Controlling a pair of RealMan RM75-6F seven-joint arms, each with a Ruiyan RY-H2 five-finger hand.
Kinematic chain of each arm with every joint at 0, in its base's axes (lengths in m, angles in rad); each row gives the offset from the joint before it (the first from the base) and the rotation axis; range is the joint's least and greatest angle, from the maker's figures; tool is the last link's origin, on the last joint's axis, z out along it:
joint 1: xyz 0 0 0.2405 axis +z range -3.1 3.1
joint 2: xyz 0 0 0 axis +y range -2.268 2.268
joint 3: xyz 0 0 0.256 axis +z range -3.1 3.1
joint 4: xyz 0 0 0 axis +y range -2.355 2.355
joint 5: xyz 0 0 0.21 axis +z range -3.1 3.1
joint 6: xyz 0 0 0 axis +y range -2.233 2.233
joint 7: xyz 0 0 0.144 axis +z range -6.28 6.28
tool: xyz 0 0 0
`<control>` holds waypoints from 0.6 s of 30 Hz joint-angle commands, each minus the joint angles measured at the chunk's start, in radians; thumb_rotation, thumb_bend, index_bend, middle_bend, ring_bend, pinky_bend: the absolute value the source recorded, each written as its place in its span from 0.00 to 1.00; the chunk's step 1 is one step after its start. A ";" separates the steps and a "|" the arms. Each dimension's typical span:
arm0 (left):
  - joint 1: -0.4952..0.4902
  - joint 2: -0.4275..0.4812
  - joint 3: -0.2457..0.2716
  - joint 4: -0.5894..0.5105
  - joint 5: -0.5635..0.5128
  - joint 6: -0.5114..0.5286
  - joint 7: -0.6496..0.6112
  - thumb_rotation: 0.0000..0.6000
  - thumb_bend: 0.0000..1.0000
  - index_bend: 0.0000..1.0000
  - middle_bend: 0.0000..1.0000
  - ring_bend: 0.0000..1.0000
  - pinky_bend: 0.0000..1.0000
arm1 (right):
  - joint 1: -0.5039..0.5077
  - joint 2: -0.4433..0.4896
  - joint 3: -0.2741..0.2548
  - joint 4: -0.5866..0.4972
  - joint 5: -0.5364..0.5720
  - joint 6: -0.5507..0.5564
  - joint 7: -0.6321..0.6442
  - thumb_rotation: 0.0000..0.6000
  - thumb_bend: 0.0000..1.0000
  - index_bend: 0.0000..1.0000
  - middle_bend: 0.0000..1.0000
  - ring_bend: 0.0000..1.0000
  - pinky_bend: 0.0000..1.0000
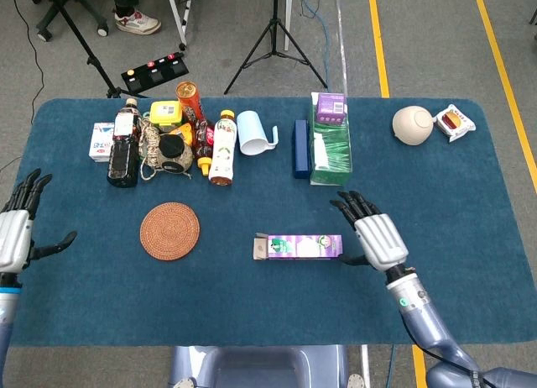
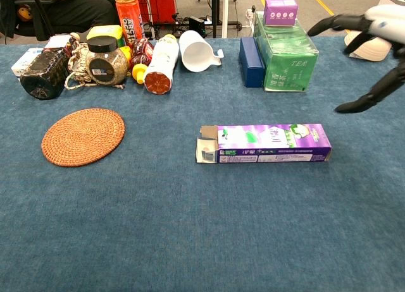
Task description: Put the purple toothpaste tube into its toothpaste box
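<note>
The purple toothpaste box (image 1: 299, 247) (image 2: 264, 143) lies flat on the blue table near the middle, its left end flap open. Something pale shows inside that open end; I cannot tell whether it is the tube. My right hand (image 1: 378, 237) (image 2: 367, 58) is just right of the box, lifted clear of it, fingers spread and holding nothing. My left hand (image 1: 17, 227) is at the table's far left edge, fingers apart and empty, seen only in the head view.
A woven round coaster (image 1: 169, 231) lies left of the box. Along the back stand bottles, jars and a can (image 1: 159, 140), a white mug (image 1: 254, 133), a blue box (image 1: 300, 149), a green tea box (image 1: 330, 149) and a beige bowl (image 1: 413, 125).
</note>
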 commanded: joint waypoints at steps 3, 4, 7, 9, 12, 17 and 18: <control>0.159 -0.008 0.101 0.165 0.062 0.062 -0.232 1.00 0.18 0.00 0.00 0.00 0.16 | -0.134 0.100 -0.077 0.233 -0.220 0.233 0.231 1.00 0.00 0.16 0.10 0.05 0.18; 0.172 -0.008 0.111 0.177 0.069 0.062 -0.250 1.00 0.18 0.00 0.00 0.00 0.16 | -0.148 0.105 -0.084 0.262 -0.232 0.254 0.250 1.00 0.00 0.16 0.10 0.04 0.17; 0.207 -0.006 0.118 0.199 0.085 0.094 -0.268 1.00 0.18 0.00 0.00 0.00 0.16 | -0.196 0.120 -0.109 0.326 -0.242 0.297 0.290 1.00 0.00 0.16 0.10 0.02 0.15; 0.233 -0.012 0.122 0.202 0.094 0.122 -0.266 1.00 0.18 0.00 0.00 0.00 0.15 | -0.237 0.140 -0.125 0.327 -0.220 0.313 0.312 1.00 0.00 0.16 0.10 0.00 0.13; 0.250 -0.018 0.121 0.205 0.117 0.144 -0.263 1.00 0.18 0.00 0.00 0.00 0.15 | -0.275 0.150 -0.130 0.323 -0.207 0.341 0.325 1.00 0.00 0.16 0.09 0.00 0.12; 0.261 -0.033 0.121 0.209 0.158 0.160 -0.240 1.00 0.18 0.00 0.00 0.00 0.15 | -0.308 0.173 -0.130 0.286 -0.199 0.355 0.310 1.00 0.00 0.16 0.09 0.00 0.12; 0.263 -0.034 0.120 0.210 0.164 0.163 -0.240 1.00 0.18 0.00 0.00 0.00 0.15 | -0.312 0.179 -0.130 0.277 -0.198 0.354 0.299 1.00 0.00 0.16 0.09 0.00 0.12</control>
